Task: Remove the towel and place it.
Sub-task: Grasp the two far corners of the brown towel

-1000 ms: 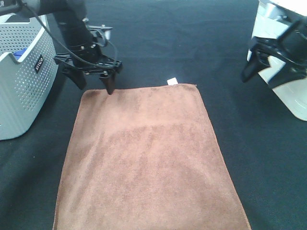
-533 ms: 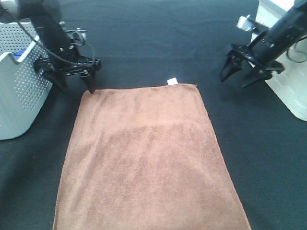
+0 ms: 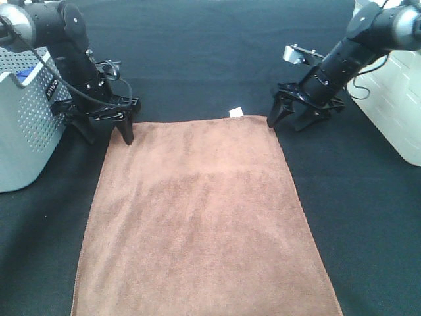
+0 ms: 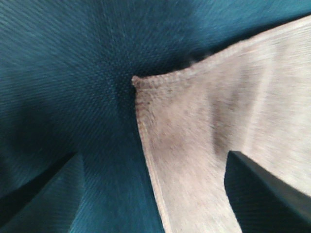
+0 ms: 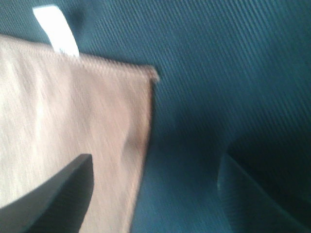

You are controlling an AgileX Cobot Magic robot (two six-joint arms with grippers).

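The left arm (image 3: 69, 39) and right arm (image 3: 368, 29) are shown as matte-black rounded links, each ended by a black gripper, the left gripper (image 3: 108, 135) and right gripper (image 3: 285, 124), with tapered pointed fingers (image 4: 262, 194); thin black cables (image 3: 39, 58) are looped along the left arm, and a silver-grey block (image 3: 297, 54) is mounted at the right wrist.

A grey perforated basket (image 3: 26, 125) stands at the left edge of the black cloth (image 3: 210, 52), something blue (image 3: 25, 74) showing inside it, and a white, perhaps plastic, unit (image 3: 398, 118) sits at the right edge.
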